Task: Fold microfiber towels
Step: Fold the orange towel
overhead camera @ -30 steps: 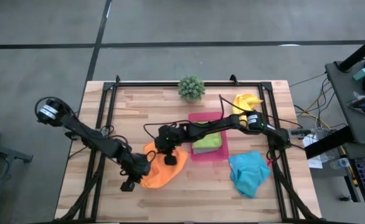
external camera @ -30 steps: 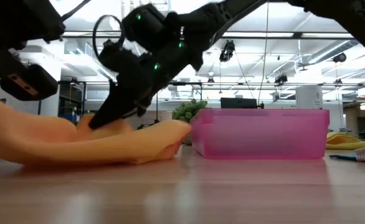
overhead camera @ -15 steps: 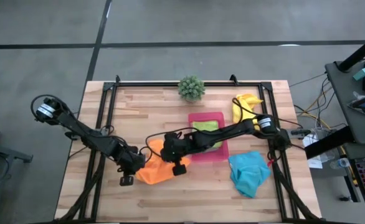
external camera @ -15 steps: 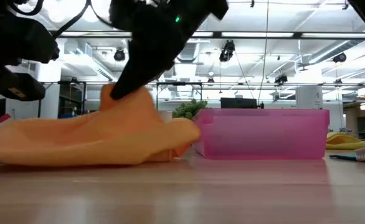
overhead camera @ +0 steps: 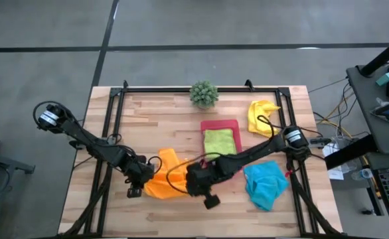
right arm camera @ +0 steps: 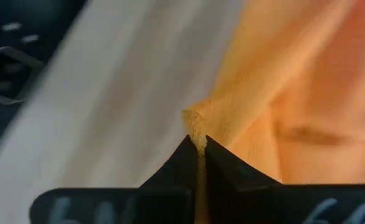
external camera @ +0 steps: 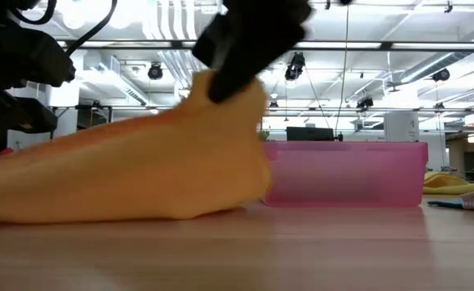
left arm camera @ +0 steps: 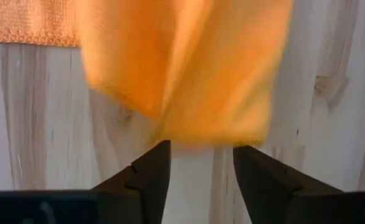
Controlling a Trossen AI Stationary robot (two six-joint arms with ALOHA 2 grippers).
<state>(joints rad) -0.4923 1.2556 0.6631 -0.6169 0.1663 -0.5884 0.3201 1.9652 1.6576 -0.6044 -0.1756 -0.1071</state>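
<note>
The orange towel lies bunched on the table left of the pink tray. It rises to a peak under my right gripper, which is shut on it. My left gripper stands open at the towel's left end, with the cloth's edge just beyond its fingertips. A folded lime green towel rests flat in the tray. The yellow towel and the turquoise towel lie crumpled on the table's right side. My right gripper pinches a small point of the orange towel's edge between its two shut fingers; one layer or several, I cannot tell. The fingers slant down at it from above. That part is lifted, and the cloth slopes slack from it to the table.
A small potted plant stands at the table's far edge. A dark frame rail runs along the table's left and far sides. Bare wood lies between the orange towel and the plant.
My right gripper has gone up and toward the table's near edge and right, staying shut on the orange towel. The held part has risen and been drawn over the rest of the cloth, which now stands taller and more bunched; the towel's left end has stayed on the table.
</note>
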